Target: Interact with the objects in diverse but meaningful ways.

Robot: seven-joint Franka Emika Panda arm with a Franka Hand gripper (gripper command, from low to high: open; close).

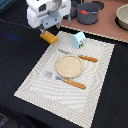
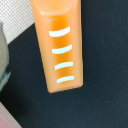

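A yellow-orange ridged bread piece (image 1: 48,36) lies on the dark table just off the placemat's far corner at the exterior view's left. It fills the wrist view as an orange block with pale ridge marks (image 2: 61,47). My gripper (image 1: 46,31) hangs directly over it, very close; its fingers are not seen in the wrist view and its jaws are wide open. The white-and-teal milk carton (image 1: 78,39) stands on the placemat's far edge. The grey handled pot (image 1: 89,12) sits on the tan surface behind.
A striped placemat (image 1: 35,80) holds a round tan plate (image 1: 67,65), an orange-handled fork (image 1: 66,80) and an orange-handled knife (image 1: 82,57). A pale bowl (image 1: 123,17) stands at the far right.
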